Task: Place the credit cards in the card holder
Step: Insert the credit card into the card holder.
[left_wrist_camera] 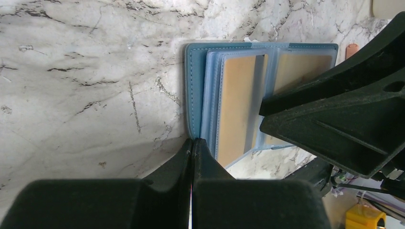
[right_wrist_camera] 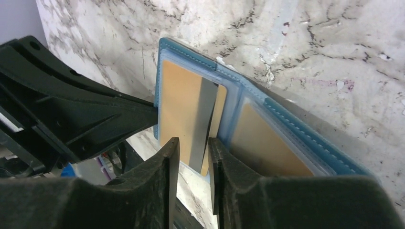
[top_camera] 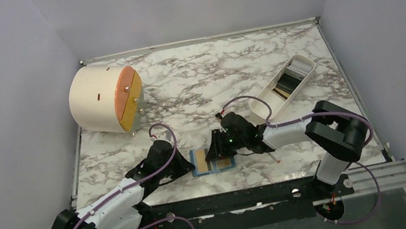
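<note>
The teal-blue card holder lies open on the marble near the front edge, seen also in the wrist views. Gold credit cards show through its clear sleeves on both halves. Another gold credit card with a grey stripe sticks partly out of a left-half sleeve. Its free end lies between the tips of my right gripper, whose jaws stand slightly apart around it. My left gripper is shut, its tips against the holder's outer left edge.
A white oblong tray with dark cards stands at the back right. A cream round box with an orange and yellow front sits at the back left. A thin red-tipped stick lies right of the holder.
</note>
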You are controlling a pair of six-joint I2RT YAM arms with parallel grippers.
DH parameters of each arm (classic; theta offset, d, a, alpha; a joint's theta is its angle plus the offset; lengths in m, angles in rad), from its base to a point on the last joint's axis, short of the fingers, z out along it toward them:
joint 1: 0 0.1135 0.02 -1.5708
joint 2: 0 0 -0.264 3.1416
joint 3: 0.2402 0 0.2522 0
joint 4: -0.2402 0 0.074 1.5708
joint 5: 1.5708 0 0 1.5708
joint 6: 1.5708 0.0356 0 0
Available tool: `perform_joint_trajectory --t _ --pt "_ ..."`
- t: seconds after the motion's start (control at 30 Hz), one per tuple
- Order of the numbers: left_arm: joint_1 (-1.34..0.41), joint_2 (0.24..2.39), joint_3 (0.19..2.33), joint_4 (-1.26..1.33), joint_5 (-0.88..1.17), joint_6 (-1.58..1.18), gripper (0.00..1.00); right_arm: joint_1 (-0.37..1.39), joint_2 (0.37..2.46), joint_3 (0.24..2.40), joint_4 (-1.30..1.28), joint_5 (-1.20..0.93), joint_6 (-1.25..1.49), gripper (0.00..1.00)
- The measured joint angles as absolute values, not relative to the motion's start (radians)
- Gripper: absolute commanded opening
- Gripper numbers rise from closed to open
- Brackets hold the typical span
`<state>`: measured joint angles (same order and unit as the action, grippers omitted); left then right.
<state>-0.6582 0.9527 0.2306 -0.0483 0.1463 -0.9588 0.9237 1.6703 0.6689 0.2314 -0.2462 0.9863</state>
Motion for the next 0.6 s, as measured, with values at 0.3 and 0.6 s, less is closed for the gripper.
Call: perform_joint_trajectory --t 0.3,0.6 --pt "-0.659 0.939 0.231 -0.047 0.146 -0.95 0.0 0.931 1.584 0.7 0.113 -0.181 0.831 0.42" --pt "-0.659 0.948 0.24 -0.053 0.146 -0.919 0.0 0.913 1.515 0.95 -0.147 0.023 0.526 0.48"
